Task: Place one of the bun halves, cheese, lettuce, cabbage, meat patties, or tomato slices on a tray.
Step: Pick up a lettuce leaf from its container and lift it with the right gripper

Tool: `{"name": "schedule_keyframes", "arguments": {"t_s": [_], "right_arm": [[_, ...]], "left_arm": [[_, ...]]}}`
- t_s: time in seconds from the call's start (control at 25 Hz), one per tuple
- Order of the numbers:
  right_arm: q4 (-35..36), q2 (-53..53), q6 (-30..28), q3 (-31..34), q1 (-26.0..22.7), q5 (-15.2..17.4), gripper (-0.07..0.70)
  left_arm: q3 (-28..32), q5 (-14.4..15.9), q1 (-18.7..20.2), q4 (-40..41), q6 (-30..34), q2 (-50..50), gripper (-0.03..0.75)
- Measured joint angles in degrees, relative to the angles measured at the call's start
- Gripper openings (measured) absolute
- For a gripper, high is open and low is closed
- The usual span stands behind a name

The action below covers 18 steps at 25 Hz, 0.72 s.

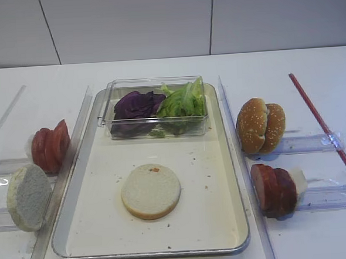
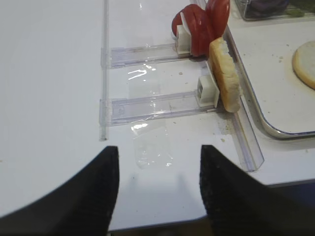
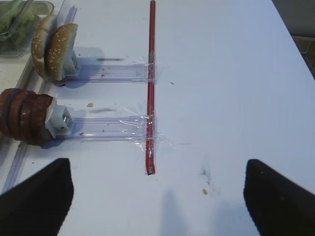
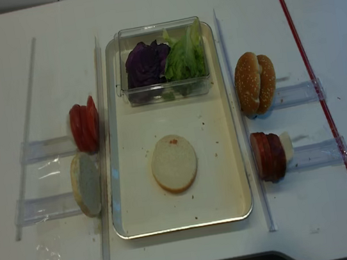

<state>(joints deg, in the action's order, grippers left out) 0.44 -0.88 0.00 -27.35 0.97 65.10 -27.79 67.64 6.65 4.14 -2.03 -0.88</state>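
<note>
While both fingers (image 3: 157, 196) gape wide, pale round bun half (image 1: 151, 191) flat on speckled metal tray (image 1: 222, 162).

Right pincer (image 3: 157, 196) spread wide and holding nothing, left pincer (image 2: 157, 189) parted, also holding nothing

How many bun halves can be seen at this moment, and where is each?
4. One bun half lies flat, cut face up, on the tray. One pale half stands on edge left of the tray. Two sesame halves stand together to its right. None seem hidden.
</note>
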Motion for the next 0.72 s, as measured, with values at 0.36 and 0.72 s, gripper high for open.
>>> {"name": "schedule_keyframes", "arguments": {"t_s": [0.36,0.72], "right_arm": [[0.0,0.0,0.0,0.0,0.0,0.0,0.694],[8.6,7.2,0.0,-3.1,0.0,-1.4,0.694]], "left_arm": [[0.0,0.0,0.0,0.0,0.0,0.0,0.356],[0.0,0.0,0.0,0.0,0.0,0.0,0.356]]}}
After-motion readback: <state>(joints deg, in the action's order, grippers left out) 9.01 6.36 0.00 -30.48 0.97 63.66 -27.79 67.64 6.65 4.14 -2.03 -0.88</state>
